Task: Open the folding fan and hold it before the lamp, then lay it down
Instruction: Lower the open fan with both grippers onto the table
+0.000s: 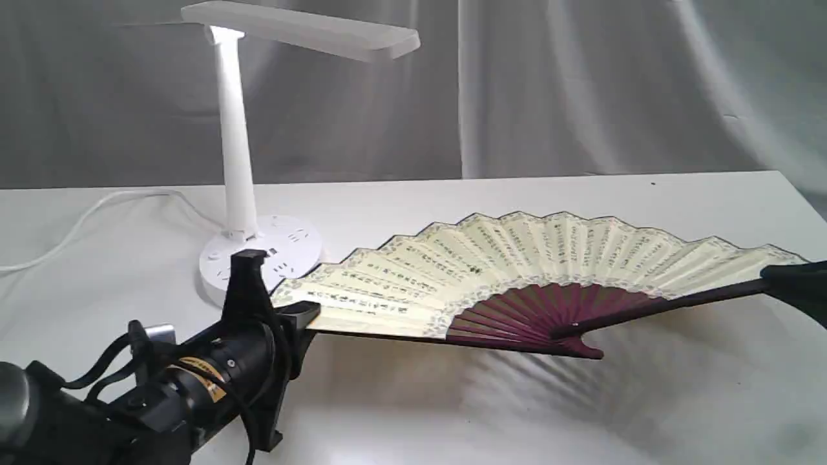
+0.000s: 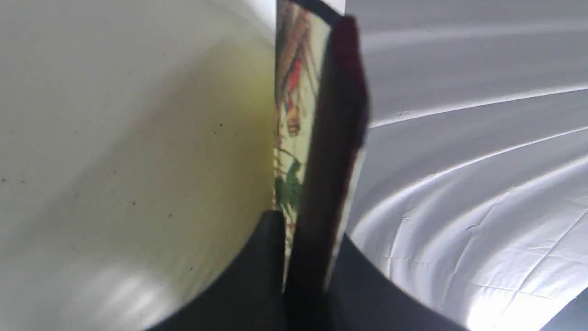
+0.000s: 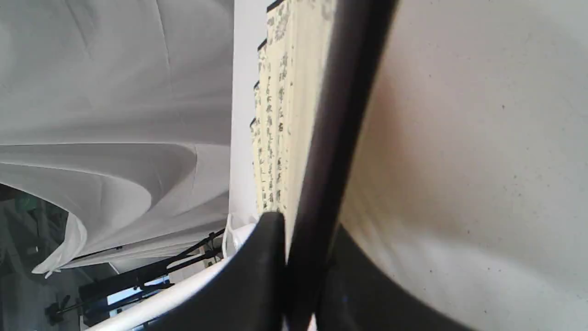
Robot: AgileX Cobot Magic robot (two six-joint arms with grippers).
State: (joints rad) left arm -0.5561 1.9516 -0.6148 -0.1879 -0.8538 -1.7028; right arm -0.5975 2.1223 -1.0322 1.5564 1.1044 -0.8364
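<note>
The folding fan (image 1: 517,258) is spread wide, a full cream arc of calligraphy columns across the middle of the white table (image 1: 581,420), and both arms have hold of it. On the left, the left gripper (image 1: 287,310) is clamped onto the guard (image 2: 337,138) at that end of the leaf. The left wrist view confirms it, with black fingers (image 2: 262,276) pressed to either side of the dark strip and no gap to speak of. Over on the right, the right gripper (image 1: 785,279) pinches the other guard the same way, jaws closed tight on it at the edge of the exterior view. The maroon ribs (image 1: 549,310) converge at the pivot (image 1: 581,350), the lowest point of the fan and nearest the camera (whether it touches the table, I cannot tell). A ribbed shadow (image 1: 517,400) spreads on the tabletop beneath. The lamp (image 1: 236,142) stands behind the fan's left end. Its round base (image 1: 284,248) sits just behind the leaf's edge and the left gripper. The flat head reaches out overhead toward the right, with a bright glow where head meets stem. Its white cord (image 1: 97,213) trails off to the left. A grey curtain (image 1: 581,84) hangs behind it all.
</note>
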